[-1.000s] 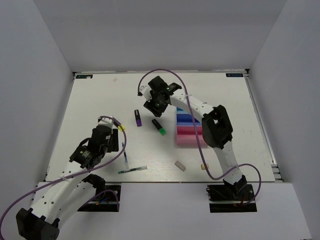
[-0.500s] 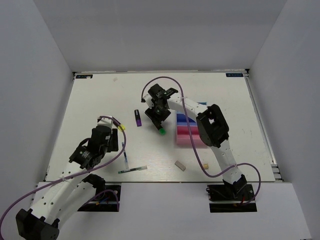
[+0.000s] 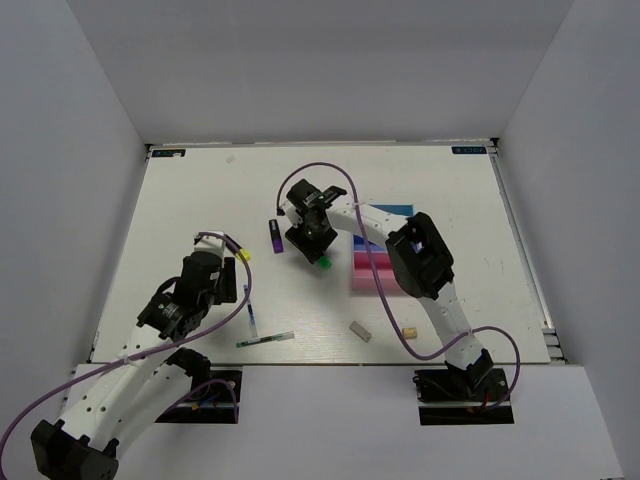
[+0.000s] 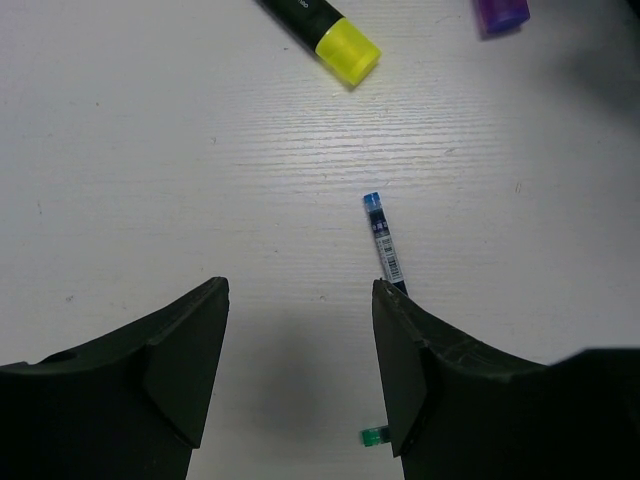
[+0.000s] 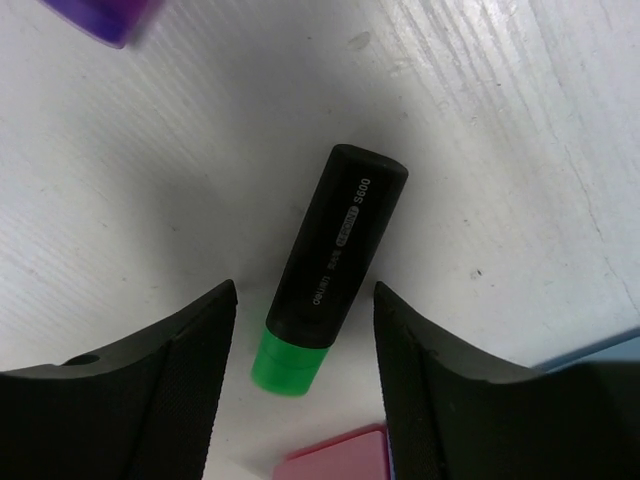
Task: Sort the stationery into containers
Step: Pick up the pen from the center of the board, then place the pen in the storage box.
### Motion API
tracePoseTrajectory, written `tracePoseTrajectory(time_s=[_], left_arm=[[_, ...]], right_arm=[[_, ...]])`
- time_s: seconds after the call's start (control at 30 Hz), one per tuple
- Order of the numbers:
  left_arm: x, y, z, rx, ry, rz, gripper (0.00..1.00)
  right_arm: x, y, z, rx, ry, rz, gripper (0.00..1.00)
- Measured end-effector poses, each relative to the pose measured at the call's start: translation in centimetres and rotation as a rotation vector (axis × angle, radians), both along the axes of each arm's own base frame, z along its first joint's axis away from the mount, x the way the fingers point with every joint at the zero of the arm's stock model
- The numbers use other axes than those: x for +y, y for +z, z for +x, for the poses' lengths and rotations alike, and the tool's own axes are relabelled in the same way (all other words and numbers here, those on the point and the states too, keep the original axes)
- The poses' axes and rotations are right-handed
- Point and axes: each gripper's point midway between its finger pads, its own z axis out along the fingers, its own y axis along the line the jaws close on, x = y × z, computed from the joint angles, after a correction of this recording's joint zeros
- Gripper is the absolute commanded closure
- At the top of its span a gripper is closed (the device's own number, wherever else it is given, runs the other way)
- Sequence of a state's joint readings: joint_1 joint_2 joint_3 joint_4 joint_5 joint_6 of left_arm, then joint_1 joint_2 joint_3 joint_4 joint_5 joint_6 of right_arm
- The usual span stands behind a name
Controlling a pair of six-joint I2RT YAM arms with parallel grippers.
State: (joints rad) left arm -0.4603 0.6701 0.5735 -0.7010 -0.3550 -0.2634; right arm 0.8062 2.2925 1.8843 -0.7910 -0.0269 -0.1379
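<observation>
My right gripper (image 3: 313, 240) is open and low over the green-capped highlighter (image 5: 335, 255), with one finger on each side of its black body and not touching it. The green cap (image 3: 324, 263) shows just beyond the gripper in the top view. A purple-capped highlighter (image 3: 275, 236) lies to its left. The pink tray (image 3: 368, 272), the dark blue tray (image 3: 368, 241) and the light blue tray (image 3: 402, 209) stand in a row, partly hidden by the right arm. My left gripper (image 4: 298, 292) is open and empty above the bare table, near a blue pen (image 4: 384, 246) and a yellow-capped highlighter (image 4: 332, 35).
A second thin pen (image 3: 266, 340) lies near the front edge. A grey eraser (image 3: 360, 331) and a tan eraser (image 3: 407, 331) lie in front of the trays. The pink tray's corner (image 5: 335, 457) is close under the right gripper's fingers.
My right gripper has moved toward the front, coming down until its open fingers straddle the green highlighter. The left arm has not moved.
</observation>
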Motion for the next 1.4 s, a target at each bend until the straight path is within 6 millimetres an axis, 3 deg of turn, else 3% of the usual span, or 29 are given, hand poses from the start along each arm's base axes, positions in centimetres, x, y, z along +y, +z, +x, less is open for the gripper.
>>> tracePoseTrajectory(time_s=[0.03,0.1,0.3,0.5,0.77,0.87,1.13,1.27,1.4], left_arm=[[0.0,0.0,0.0,-0.001,0.0,0.0,0.3],[0.0,0.0,0.0,-0.002,0.0,-0.001,0.3],[0.0,0.1,0.0,-0.006,0.0,-0.003,0.3],[0.0,0.1,0.0,-0.005,0.0,-0.003,0.3],[0.0,0.0,0.0,-0.001,0.0,-0.001,0.3],[0.0,-0.2,0.0,0.008,0.0,0.003,0.3],[0.0,-0.6,0.0,0.026,0.0,0.013,0.3],[0.0,-0.6,0.0,0.026,0.0,0.013,0.3],[0.0,-0.6,0.0,0.027,0.0,0.012,0.3]], right_arm=[[-0.2,-0.1,0.1,-0.011,-0.003,-0.011,0.45],[-0.3,-0.3,0.4,-0.032,-0.006,-0.026,0.62],[-0.4,-0.4,0.4,-0.066,-0.026,-0.022,0.85],[-0.5,-0.3,0.4,-0.106,-0.032,0.01,1.0],[-1.8,0.5,-1.9,-0.035,0.062,0.02,1.0],[-1.9,2.5,-2.1,-0.058,0.106,0.038,1.0],[-2.3,13.4,-0.9,-0.288,0.172,0.171,1.0],[-4.7,16.5,1.3,-0.446,0.165,0.097,1.0],[-8.5,17.2,4.6,-0.609,0.182,-0.053,1.0]])
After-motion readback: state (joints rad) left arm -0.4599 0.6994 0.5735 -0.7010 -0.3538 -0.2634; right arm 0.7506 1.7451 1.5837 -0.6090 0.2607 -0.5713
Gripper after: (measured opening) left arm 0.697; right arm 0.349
